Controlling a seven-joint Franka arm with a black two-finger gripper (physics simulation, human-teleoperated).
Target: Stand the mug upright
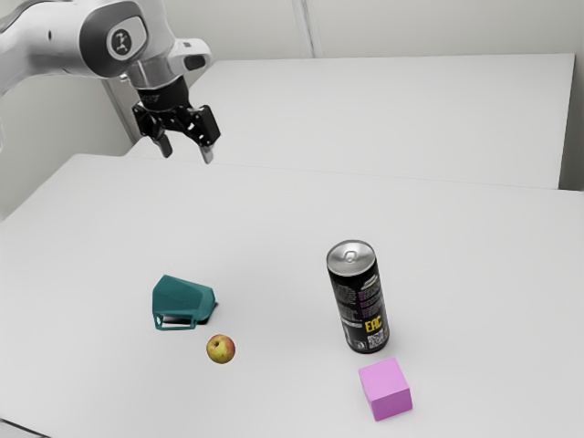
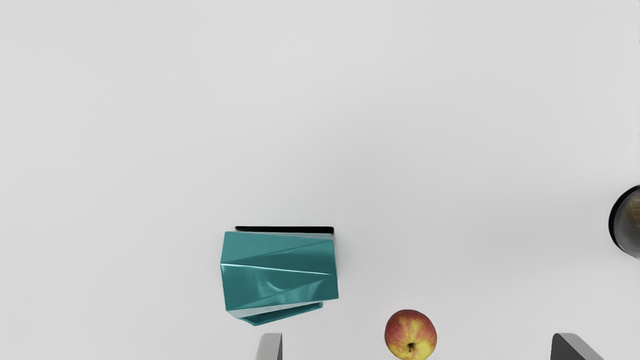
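The arm [image 1: 64, 41] is entering from the exterior view's upper left and is holding the gripper [image 1: 187, 156] above the table [image 1: 265, 210], well apart from the mug [image 1: 182, 297]. The two fingers [image 2: 270, 347] are standing wide apart, and they are gripping nothing. In the wrist view, the apple [image 2: 411, 334] is appearing between the lines of the two fingertips, but it is resting on the table below them and is touching neither. The mug, a faceted teal vessel, is lying on its side on the table, toward the exterior view's left; it is not standing upright. Its handle [image 2: 285, 316] is extending along the side that is facing the fingers in the wrist view. A narrow dark strip [image 2: 285, 229] is running along the opposite side of the mug. The apple, red and yellow, is sitting near the mug, apart from it, on the side toward the can [image 1: 358, 301]. The can is standing upright on its base, toward the exterior view's right and well apart from the mug; its silver top is facing upward, and its dark printed wall is carrying yellow lettering. In the wrist view, part of the can is showing at the edge. A pink block [image 1: 386, 391] is resting near the base of the can, on the side toward the exterior camera. Beyond the table, a second white surface [image 1: 392, 109] is extending toward a pale wall [image 1: 438, 27].
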